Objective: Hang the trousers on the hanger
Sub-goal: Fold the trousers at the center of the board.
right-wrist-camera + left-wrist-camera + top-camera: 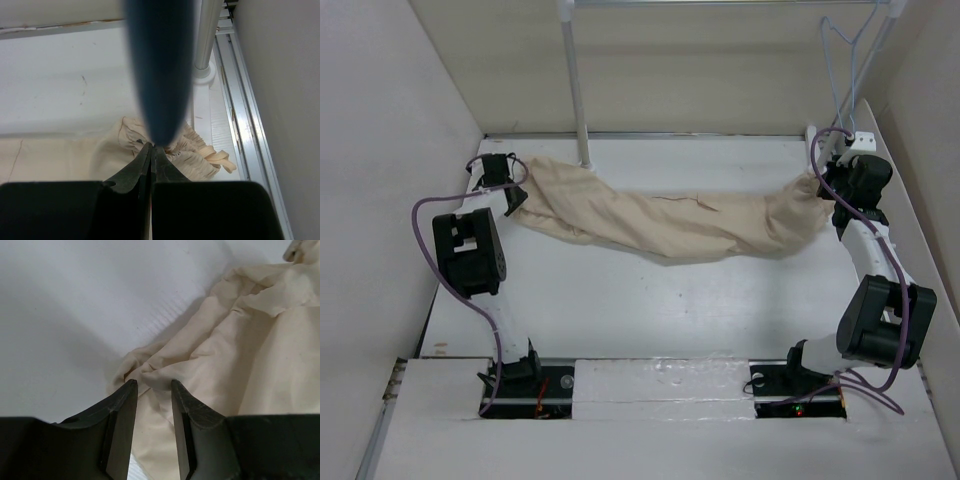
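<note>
Trousers (670, 222) lying stretched across table (620, 310); hanger (847, 55) far right on rack (575, 80). Right claw (151, 146) clenched on trousers; left claw (150, 384) parted, straddling fold. Grasping step: left must pinch, then both lift.

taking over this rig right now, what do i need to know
Left gripper: jaws apart around a fold of the trousers, not clearly clamped.
Right gripper: jaws shut on the gathered other end.
Trousers lie stretched across the table between the arms.
Hanger hangs bare on the rack, back right.
Done: right end gripped.
Left: lift the trousers and drape them over the hanger.
</note>
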Robot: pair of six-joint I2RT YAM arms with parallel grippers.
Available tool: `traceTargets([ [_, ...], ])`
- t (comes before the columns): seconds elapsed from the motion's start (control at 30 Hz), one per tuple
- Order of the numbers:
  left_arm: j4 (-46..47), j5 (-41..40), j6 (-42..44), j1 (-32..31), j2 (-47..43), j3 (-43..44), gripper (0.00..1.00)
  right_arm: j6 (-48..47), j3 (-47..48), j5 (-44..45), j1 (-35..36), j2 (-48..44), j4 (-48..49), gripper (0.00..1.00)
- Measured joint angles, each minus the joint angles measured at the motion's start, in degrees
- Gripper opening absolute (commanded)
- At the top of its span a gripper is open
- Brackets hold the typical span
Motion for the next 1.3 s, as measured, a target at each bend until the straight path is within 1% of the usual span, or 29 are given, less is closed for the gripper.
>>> traceTargets([
  [0.07, -0.20, -0.15, 0.02, 0.00, 1.01, 0.11, 0.29, 0.00, 0.00, 0.00, 0.00, 0.00, 0.00, 0.00],
  [0.2, -0.22, -0.02, -0.02, 0.00, 1.79, 0.31, 0.23, 0.00, 0.00, 0.00, 0.00, 0.00, -0.02, 0.00],
  [0.33, 0.22, 0.00, -0.02, 0.00, 1.79, 0.74, 0.20, 0.00, 0.00, -0.02, 0.00, 0.00, -0.02, 0.00],
  [0.37, 0.28, 0.00, -0.02, 0.00, 1.79, 0.87, 0.17, 0.00, 0.00, -0.02, 0.00, 0.00, 0.00, 0.00],
  [0.4, 0.37, 0.02, 0.00, 0.00, 1.79, 0.94, 0.10, 0.00, 0.00, -0.02, 0.00, 0.00, 0.00, 0.00],
  [0.5, 0.63, 0.02, 0.00, 0.00, 1.79, 1.05, 0.09, 0.00, 0.00, -0.02, 0.00, 0.00, 0.00, 0.00],
  [0.6, 0.66, 0.07, 0.02, 0.00, 1.79, 1.16, 0.00, 0.00, 0.00, -0.02, 0.00, 0.00, 0.00, 0.00],
  [1.0, -1.01, -0.46, 0.59, 0.00, 0.70, 2.19, 0.00, -0.02, 0.00, 0.09, 0.00, 0.00, 0.00, 0.00],
  [1.3, -2.34, -0.44, 1.31, 0.00, -9.94, 1.73, 0.00, -0.02, 0.00, -0.52, -2.05, 0.15, -0.02, 0.00],
])
